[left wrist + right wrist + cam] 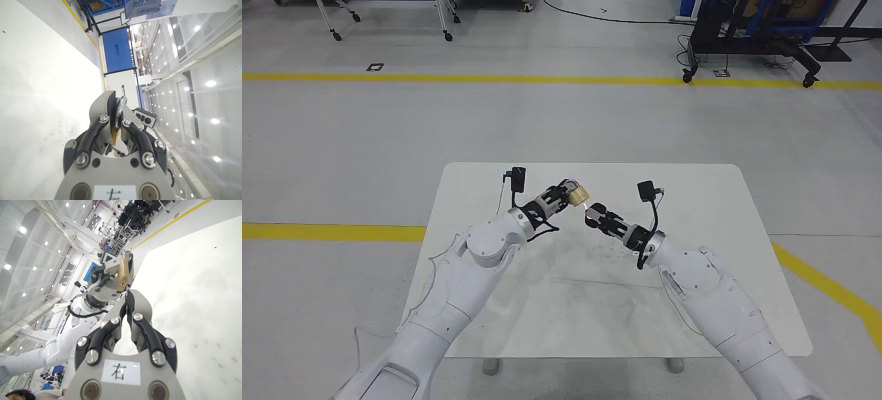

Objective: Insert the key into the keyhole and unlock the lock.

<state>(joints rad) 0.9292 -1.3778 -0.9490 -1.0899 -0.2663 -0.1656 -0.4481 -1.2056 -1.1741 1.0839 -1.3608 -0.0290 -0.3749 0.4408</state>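
Note:
A brass padlock (579, 193) with a silver shackle (121, 106) is held above the middle of the white table (692, 300) by my left gripper (567, 196), which is shut on it. In the right wrist view the lock body (123, 273) points its keyhole (122, 283) toward my right gripper (129, 292). That gripper (594, 214) sits just right of the lock with its pads pressed together. A thin key tip (129, 286) pokes out from them, just short of the keyhole; the rest of the key is hidden.
Both arms meet over the table's back half, well above the surface. The tabletop carries a few small dark specks (64, 130). Yellow floor lines (542, 78) run behind the table, and a black cart (752, 40) stands far back right.

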